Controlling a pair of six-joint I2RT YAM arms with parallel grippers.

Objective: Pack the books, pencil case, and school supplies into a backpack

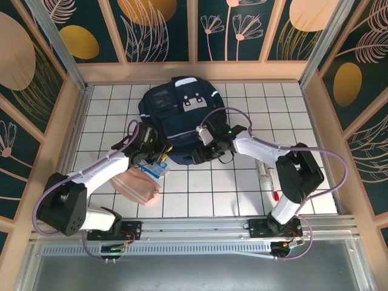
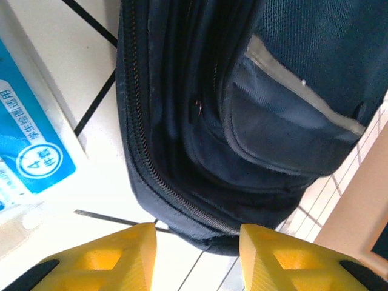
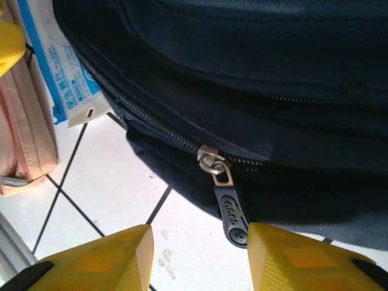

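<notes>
Left gripper (image 2: 197, 254), right gripper (image 3: 200, 257) spread, empty, at backpack (image 1: 182, 115) near edge. Zipper (image 3: 215, 167) looks shut. Nothing packed yet: peach pouch (image 1: 136, 185), school supplies (image 1: 263, 171) outside on surface (image 1: 200, 188).

White tiled table (image 1: 200, 188) carries navy backpack (image 1: 176, 112) at back, peach pouch (image 1: 136, 187) and blue-white packet (image 1: 151, 168) left, whitish stick (image 1: 263, 170) and red pen (image 1: 275, 195) right.

Left arm (image 1: 103, 165) covers part of the blue packet (image 1: 153, 170); school supplies (image 1: 264, 170) beside the right arm (image 1: 260, 148) too tiny to identify.
</notes>
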